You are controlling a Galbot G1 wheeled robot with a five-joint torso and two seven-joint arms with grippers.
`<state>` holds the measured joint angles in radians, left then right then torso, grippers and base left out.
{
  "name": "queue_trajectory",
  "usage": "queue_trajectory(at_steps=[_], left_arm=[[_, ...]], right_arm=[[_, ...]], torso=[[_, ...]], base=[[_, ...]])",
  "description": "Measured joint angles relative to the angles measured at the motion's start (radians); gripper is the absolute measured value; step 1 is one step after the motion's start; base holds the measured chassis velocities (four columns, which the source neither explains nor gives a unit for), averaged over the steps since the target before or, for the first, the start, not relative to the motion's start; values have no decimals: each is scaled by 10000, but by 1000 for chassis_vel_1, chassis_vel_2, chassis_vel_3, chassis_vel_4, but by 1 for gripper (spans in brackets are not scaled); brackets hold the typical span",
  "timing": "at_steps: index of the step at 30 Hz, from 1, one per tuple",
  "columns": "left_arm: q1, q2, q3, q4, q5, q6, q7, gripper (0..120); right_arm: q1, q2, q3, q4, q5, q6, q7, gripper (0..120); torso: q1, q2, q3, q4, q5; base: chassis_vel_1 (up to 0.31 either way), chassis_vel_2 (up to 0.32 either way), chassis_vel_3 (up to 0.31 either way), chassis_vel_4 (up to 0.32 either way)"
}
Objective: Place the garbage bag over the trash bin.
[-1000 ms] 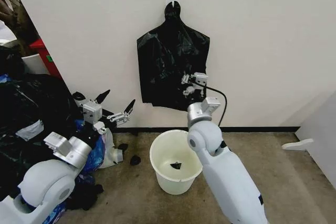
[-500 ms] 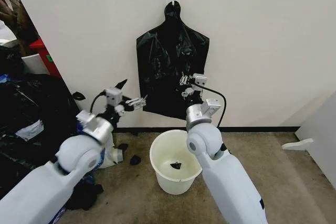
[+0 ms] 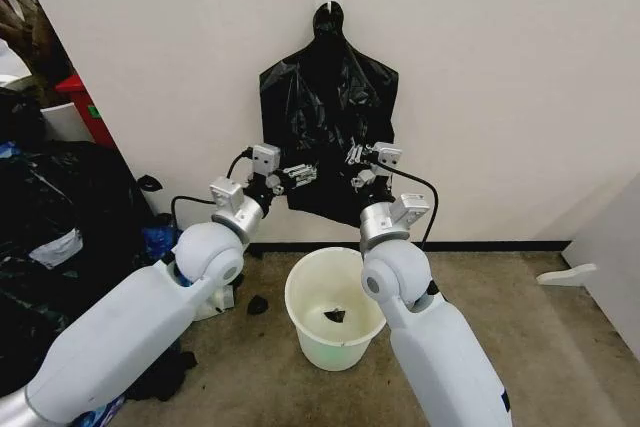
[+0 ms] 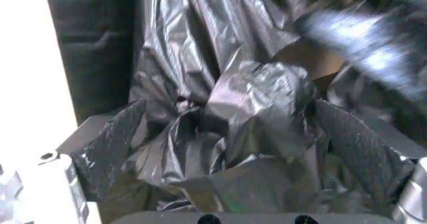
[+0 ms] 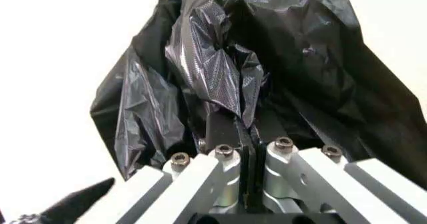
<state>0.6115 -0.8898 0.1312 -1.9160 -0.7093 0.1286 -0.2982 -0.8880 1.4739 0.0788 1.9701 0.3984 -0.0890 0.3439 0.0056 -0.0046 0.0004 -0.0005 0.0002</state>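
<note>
The thin glossy black plastic garbage bag (image 3: 330, 117) hangs lengthwise above the cream-white round plastic trash bin (image 3: 335, 308). The right gripper (image 5: 244, 126) pinches a fold; the left gripper (image 4: 233, 134), spread wide, straddles crumpled film alongside.

Garbage bag (image 3: 328, 127) above trash bin (image 3: 333, 317) — wall-hung
</note>
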Motion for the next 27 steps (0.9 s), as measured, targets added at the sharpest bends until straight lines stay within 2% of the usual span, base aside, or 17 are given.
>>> queue_trajectory(at_steps=[5, 6, 7, 10, 11, 13, 17, 20, 22, 27], left_arm=[[-176, -99, -19, 328, 268, 362, -476, 88], [-194, -110, -88, 393, 336, 413, -579, 79], [-194, -110, -88, 393, 336, 413, -579, 79], [-157, -85, -215, 401, 402, 408, -605, 68], [-130, -76, -244, 392, 414, 395, -605, 67], [38, -36, -401, 295, 437, 291, -576, 54], [197, -20, -527, 227, 488, 80, -601, 45], [346, -52, -750, 98, 519, 21, -808, 30], [379, -51, -805, 61, 510, 24, -851, 26], [703, -20, -1173, -180, 382, 42, -1010, 8]], right_arm=[[-10, 15, -2, 35, 0, 25, -39, 0], [-18, 7, 15, 35, 3, 42, -45, 0], [-18, 7, 15, 35, 3, 42, -45, 0], [-42, -20, 45, 35, 9, 73, -50, 0], [-50, -29, 51, 35, 10, 76, -54, 0], [-88, -89, 75, 36, 16, 85, -70, 0], [-132, -153, 121, 20, 14, 122, -85, 0], [-195, -202, 182, -26, -6, 190, -106, 0], [-218, -206, 195, -29, -10, 212, -124, 0], [-381, -227, 258, -26, -128, 284, -198, 0]], torso=[[0, 0, 0, -1, 0], [0, 0, 0, -1, 0], [0, 0, 0, -1, 0], [0, 0, 0, -1, 0], [0, 0, 0, -1, 1], [0, 0, 0, 0, 0], [0, 0, 0, 0, -1], [0, 0, 0, -1, 0], [0, 0, 0, -1, 0], [0, 0, 0, -1, 0]], base=[[0, 0, 0, 0], [0, 0, 0, 0], [0, 0, 0, 0], [0, 0, 0, 0], [0, 0, 0, 0], [0, 0, 0, 0], [0, 0, 0, 0], [0, 0, 0, 0], [0, 0, 0, 0], [0, 0, 0, 0]])
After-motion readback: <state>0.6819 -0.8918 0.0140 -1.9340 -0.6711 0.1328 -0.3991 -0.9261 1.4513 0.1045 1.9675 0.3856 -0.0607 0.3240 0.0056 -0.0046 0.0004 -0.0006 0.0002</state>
